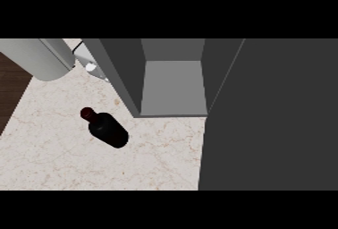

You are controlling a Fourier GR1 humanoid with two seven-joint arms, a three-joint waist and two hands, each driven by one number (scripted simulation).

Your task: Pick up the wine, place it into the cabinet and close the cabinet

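Observation:
The wine bottle [107,128] is dark, almost black, with a dark red cap. It stands on the pale marble counter [59,165], left of and a little nearer than the cabinet. The grey cabinet [173,85] is open, and its inner shelf shows nothing on it. Its door [271,116] is swung out as a large dark grey panel that fills the right side of the view. Neither black hand shows anywhere, and nothing touches the bottle.
A pale grey cylinder [41,57] stands on the counter at the upper left; the light grey parts [89,66] by the cabinet's left wall belong to a separate thing behind it. The counter's left edge borders dark wooden floor [9,89].

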